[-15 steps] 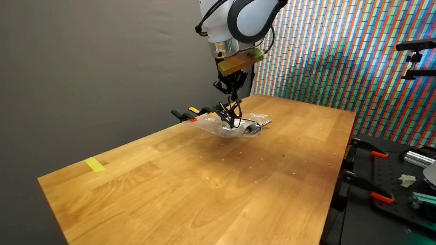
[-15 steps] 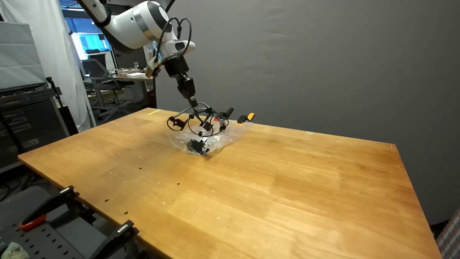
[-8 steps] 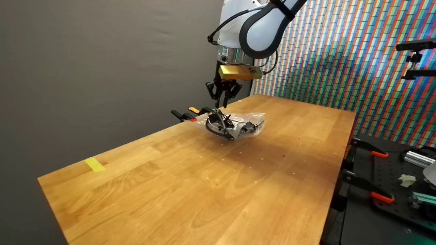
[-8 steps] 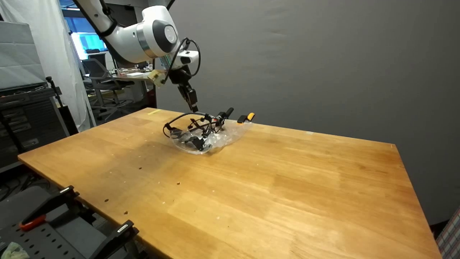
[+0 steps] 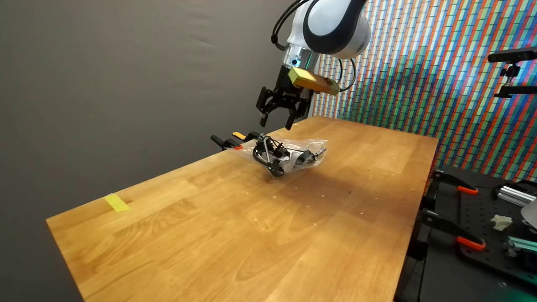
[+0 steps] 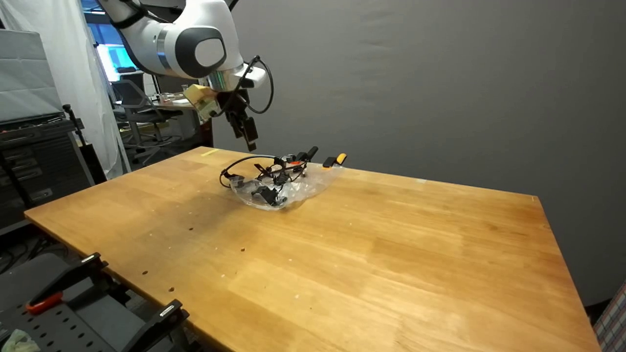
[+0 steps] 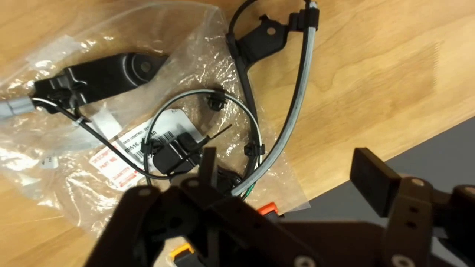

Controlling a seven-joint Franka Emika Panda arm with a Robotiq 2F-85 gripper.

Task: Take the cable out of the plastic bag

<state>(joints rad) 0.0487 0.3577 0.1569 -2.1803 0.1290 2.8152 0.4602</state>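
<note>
The cable (image 7: 301, 81), grey and black with black brackets, lies in a loose tangle with the clear plastic bag (image 7: 198, 61) in the wrist view. Its grey sleeve and one bracket (image 7: 265, 39) rest beyond the bag's edge, over bare wood. Another black bracket (image 7: 107, 78) is at least partly under the film. In both exterior views the cable (image 5: 276, 168) sits on and around the bag (image 6: 315, 183) near the table's far edge. Above it hangs my gripper (image 5: 276, 123), jaws wide apart, touching nothing. Whether the tangle's middle is inside the bag, I cannot tell.
Clamps with orange and yellow parts (image 6: 337, 160) grip the table edge right beside the bag, with a grey wall behind. Yellow tape (image 5: 117, 202) marks another stretch of that edge. A black side table (image 5: 444, 260) with clamps stands along the opposite edge.
A second ago the cable hung from my shut gripper over the bag. It has dropped onto the bag and table, and the gripper has opened above it and tilted.
</note>
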